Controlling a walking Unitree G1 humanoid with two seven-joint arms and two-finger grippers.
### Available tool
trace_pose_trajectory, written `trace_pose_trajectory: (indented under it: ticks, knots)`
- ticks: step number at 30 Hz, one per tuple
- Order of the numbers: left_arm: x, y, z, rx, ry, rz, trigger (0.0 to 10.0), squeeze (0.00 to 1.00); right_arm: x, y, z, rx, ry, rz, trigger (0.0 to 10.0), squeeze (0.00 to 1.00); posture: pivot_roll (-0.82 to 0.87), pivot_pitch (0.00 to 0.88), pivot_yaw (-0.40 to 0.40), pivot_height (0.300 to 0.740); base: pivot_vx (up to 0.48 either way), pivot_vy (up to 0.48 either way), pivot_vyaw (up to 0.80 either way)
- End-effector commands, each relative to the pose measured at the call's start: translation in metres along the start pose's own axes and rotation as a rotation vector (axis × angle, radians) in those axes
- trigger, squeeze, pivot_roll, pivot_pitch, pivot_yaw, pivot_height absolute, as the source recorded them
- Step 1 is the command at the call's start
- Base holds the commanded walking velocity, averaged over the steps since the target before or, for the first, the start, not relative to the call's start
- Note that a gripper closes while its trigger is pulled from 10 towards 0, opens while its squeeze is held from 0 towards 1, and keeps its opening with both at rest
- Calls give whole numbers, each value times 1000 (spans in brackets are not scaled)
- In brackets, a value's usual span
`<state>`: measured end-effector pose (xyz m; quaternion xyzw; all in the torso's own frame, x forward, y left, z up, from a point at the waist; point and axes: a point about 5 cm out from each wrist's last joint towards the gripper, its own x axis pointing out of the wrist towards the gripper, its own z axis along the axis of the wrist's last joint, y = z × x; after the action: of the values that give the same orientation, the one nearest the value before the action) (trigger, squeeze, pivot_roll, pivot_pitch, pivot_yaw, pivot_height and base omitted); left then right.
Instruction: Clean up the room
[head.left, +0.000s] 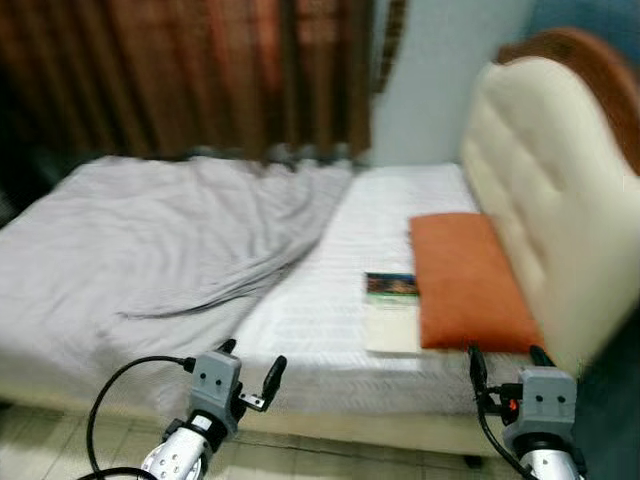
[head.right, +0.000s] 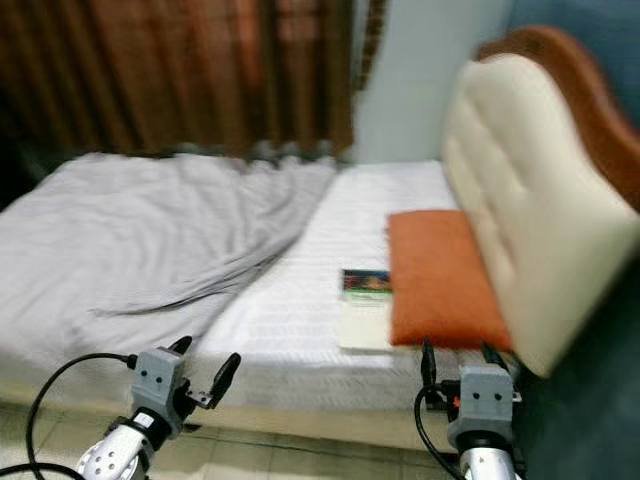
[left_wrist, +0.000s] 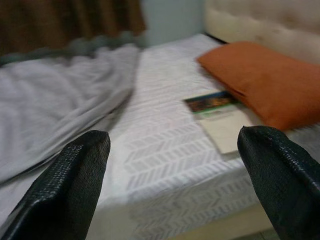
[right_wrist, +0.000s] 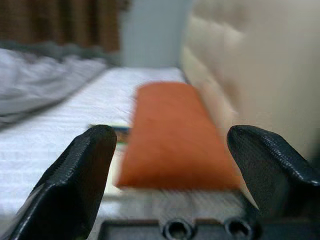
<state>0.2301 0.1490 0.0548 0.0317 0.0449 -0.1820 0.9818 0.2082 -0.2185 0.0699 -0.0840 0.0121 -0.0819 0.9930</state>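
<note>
Both grippers, left (head.left: 250, 372) and right (head.left: 508, 365), hang spread and empty before the bed (head.left: 310, 330)
Judged step: approach the book (head.left: 392, 312) lying flat just beside the orange pillow (head.left: 465, 280), near the crumpled grey blanket (head.left: 150, 250); better to square up close first, then slide one finger under the book's free edge

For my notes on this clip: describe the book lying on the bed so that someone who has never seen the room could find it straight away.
Start at the cream tufted headboard on the robot's right and find the flat orange pillow lying beside it. Right against that pillow's left edge, on the white patterned sheet, lies the thin flat book. It is pale cream with a dark, colourful picture band across its far end, and it is the one small flat item on the bed.
</note>
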Motion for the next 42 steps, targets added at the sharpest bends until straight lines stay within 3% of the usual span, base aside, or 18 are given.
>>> trace_pose_trajectory:
  ticks: [1,10,23,29,34,42]
  knots:
    - [3,-1,1,-15,0,-9,10000,0,5,-2,0,-22,1,13,10000,0,-102,21,56,740,0,0,0]
    - [8,0,-10,-67,42,-11,10000,0,13,-1,0,-26,-11,20,10000,0,-94,31,43,740,0,457,0]
    - [16,2,-3,-85,20,-9,10000,0,22,-1,-1,-47,-8,36,10000,0,-83,48,33,740,0,477,-369]
    - [9,8,7,-48,-53,31,10000,0,18,-4,3,4,-40,30,10000,0,-84,50,30,740,0,480,0]
    - [-1,7,16,-25,-89,36,10000,0,12,0,2,151,-35,60,10000,0,-69,47,27,740,0,480,0]
    - [6,14,12,-70,-57,90,10000,0,21,12,2,138,-32,119,10000,0,-59,44,29,740,0,480,0]
